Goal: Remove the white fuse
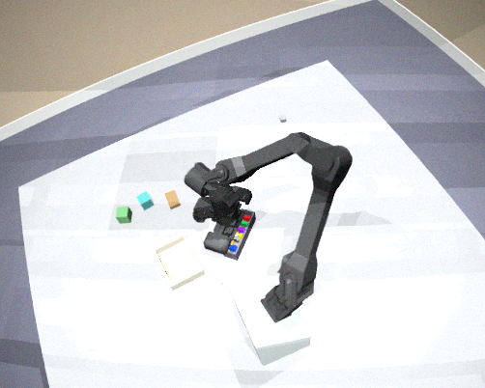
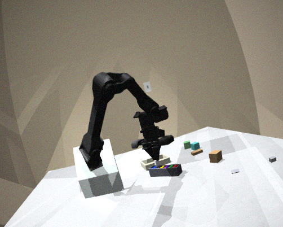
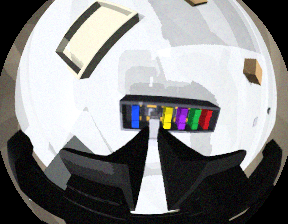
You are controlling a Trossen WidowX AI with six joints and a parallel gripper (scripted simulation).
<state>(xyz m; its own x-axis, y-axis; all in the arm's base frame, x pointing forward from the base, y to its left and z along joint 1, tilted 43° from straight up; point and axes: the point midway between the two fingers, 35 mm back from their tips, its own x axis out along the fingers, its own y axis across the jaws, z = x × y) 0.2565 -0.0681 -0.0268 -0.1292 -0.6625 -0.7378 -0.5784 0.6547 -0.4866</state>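
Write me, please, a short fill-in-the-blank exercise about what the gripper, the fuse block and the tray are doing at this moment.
1. The gripper is shut on the ____ fuse.
2. In the wrist view, the fuse at the far left of the fuse block is ____.
3. The tray holds ____ fuses.
4. In the top view, the cyan cube lies between the orange cube and the ____ cube.

Missing words: white; blue; no; green
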